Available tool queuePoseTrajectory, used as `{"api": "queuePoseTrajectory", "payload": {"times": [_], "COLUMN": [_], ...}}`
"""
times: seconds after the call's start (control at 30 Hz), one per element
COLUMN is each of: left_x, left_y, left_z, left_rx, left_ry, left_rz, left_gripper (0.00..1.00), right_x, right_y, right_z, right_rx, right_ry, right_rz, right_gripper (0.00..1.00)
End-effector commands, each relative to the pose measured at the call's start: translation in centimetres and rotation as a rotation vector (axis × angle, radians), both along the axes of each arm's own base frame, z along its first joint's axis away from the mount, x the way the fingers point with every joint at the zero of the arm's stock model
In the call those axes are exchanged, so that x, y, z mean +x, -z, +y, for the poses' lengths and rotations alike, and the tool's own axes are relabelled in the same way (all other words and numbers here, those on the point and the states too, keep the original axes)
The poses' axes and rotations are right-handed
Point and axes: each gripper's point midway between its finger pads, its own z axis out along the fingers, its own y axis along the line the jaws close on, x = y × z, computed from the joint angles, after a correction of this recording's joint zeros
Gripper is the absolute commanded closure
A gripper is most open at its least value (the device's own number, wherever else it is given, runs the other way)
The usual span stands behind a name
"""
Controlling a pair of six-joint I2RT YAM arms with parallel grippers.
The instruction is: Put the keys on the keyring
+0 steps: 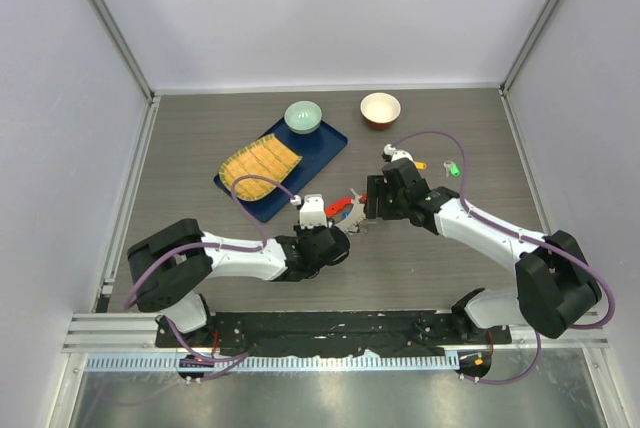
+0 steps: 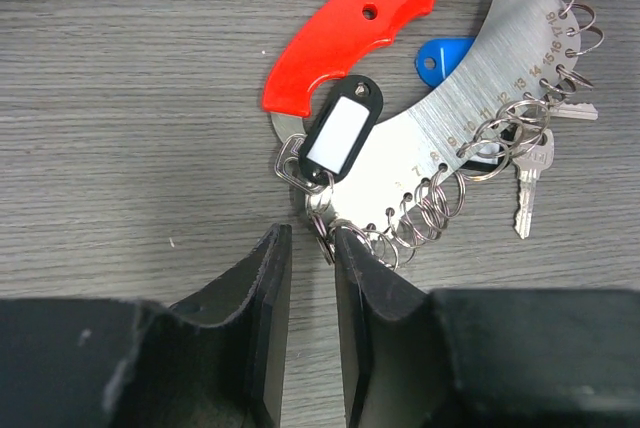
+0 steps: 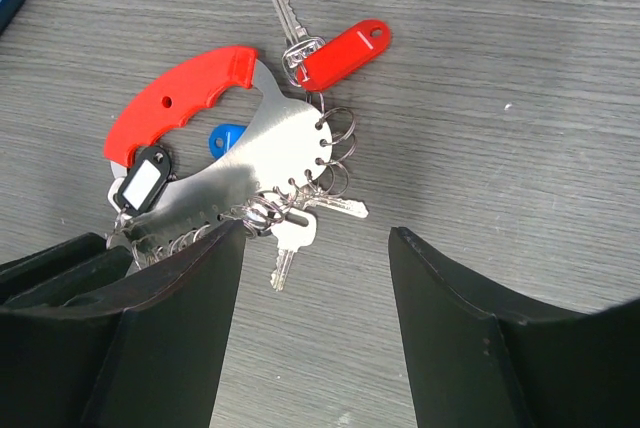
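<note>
At frame centre on the desk (image 1: 200,138), keyring (image 3: 270,138) between left pincer (image 2: 310,238), narrowly parted, grip impossible to tell, and right pincer (image 3: 318,231), released.

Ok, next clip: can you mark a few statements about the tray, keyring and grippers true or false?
1. A yellow woven mat lies on the blue tray. True.
2. The right gripper is shut on the red tag. False: its jaws stand wide open, and the red tag lies on the table beyond them.
3. The tag with the white label on the keyring is a black tag. True.
4. The green key and the yellow key hang on the keyring. False: both lie loose on the table, apart from it, beside the right arm.
</note>
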Motion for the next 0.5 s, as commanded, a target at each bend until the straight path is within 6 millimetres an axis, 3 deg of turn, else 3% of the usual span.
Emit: {"api": "queuePoseTrajectory", "payload": {"times": [0.0,0.2,0.47], "left_x": [0.8,0.6,1.0], "left_y": [-1.4,-2.1,-1.6], "left_z": [-0.1,-1.8,-2.1], "left_rx": [-0.03,-0.086,-0.058], "left_ry": [-0.054,0.001,-0.007], "left_rz": [-0.045,-0.028,-0.031], "left_gripper": [0.71,0.61,0.61], "right_x": [0.9,0.8,0.7], "right_y": [-1.7,-1.6,-1.4], "right_z": [0.6,0.8,0.7], "right_rx": [0.046,0.048,0.046], "right_ry": [-0.01,-0.016,-0.02], "right_rz": [-0.063,-0.058,-0.057], "right_gripper": [0.34,0.34,0.34]}}
